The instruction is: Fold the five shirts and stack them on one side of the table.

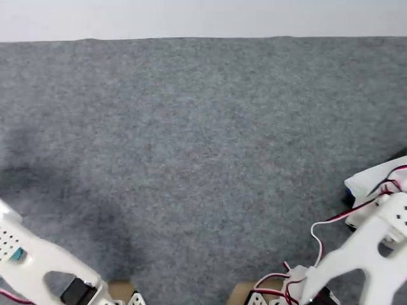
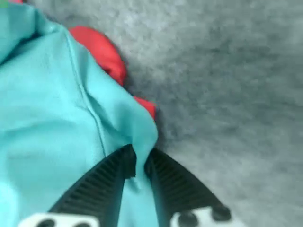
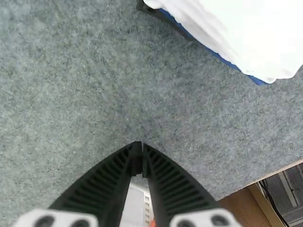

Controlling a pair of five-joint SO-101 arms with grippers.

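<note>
At far left of the high view, left arm [image 1: 38, 262], white, cut off by the lower frame edge; left end effector [image 2: 139, 163] with black ribbed fingers drawn almost together, pinched on the edge of the teal shirt [image 2: 42, 123], a strip of teal cloth visible between them; teal shirt rumpled, a seam running across it, lying over the red shirt [image 2: 102, 54]; of the red shirt, two small patches visible past the teal edge, the rest covered; fold of either garment hard to make out; both resting on the counter [image 1: 203, 140], grey felt across the middle of the high view, pale wall behind its far edge.

At lower right of the high view, right arm [image 1: 372, 248], white, cut off by the frame corner, red and white cables [image 1: 356, 206] looping along it; right end effector [image 3: 141, 158] with fingers closed tip to tip, holding nothing, above bare felt; just beyond it, a folded stack at the counter's right side: white shirt [image 3: 236, 33] on top, blue shirt [image 3: 210, 49] visible as a thin edge beneath, a dark layer [image 3: 156, 12] under that, too little visible to identify; stack cut off by the frame in both views; wooden edge [image 3: 265, 201] of the counter below the felt in the right wrist view.
</note>
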